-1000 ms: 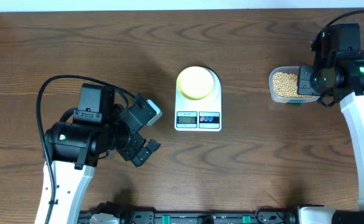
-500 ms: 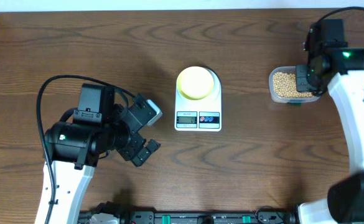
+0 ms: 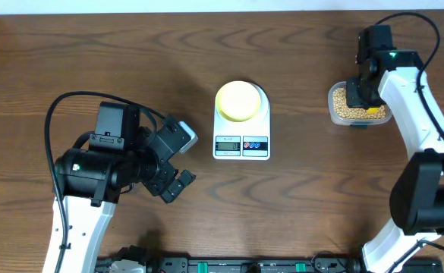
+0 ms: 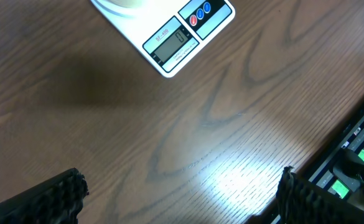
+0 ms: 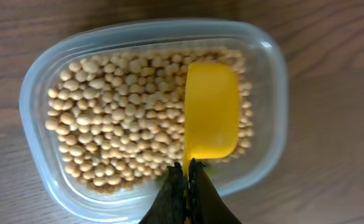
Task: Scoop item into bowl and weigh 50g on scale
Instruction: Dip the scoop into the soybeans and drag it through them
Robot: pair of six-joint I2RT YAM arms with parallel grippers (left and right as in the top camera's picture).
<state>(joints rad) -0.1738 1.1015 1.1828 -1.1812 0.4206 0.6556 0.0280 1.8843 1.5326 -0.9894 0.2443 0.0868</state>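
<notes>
- Over the last second the right arm swung round from the right side of the clear tub (image 5: 38,93) until its wrist hung above it; the left arm did not move.
- The right gripper (image 5: 186,171) was clamped tight on the handle of the yellow scoop (image 5: 211,109), whose cup lay over the right half of the beans (image 5: 119,112).
- My reading is that the scoop had been lined up for a dip and no beans had been lifted yet, since the cup showed plain yellow.
- The left gripper (image 4: 180,190) hung with its fingers spread wide and nothing between them, above the bare table (image 3: 130,61) and well apart from the scale (image 3: 241,144).
- The pale bowl (image 3: 238,100) sat on the scale and looked empty, so the weighing had not begun.
- From overhead the right arm hid nearly all of the scoop and part of the tub.
- Whether the cup touched the beans or hovered just above them could not be told.
- The scale's display read 0, and the left wrist view cut the bowl off at its top edge.
</notes>
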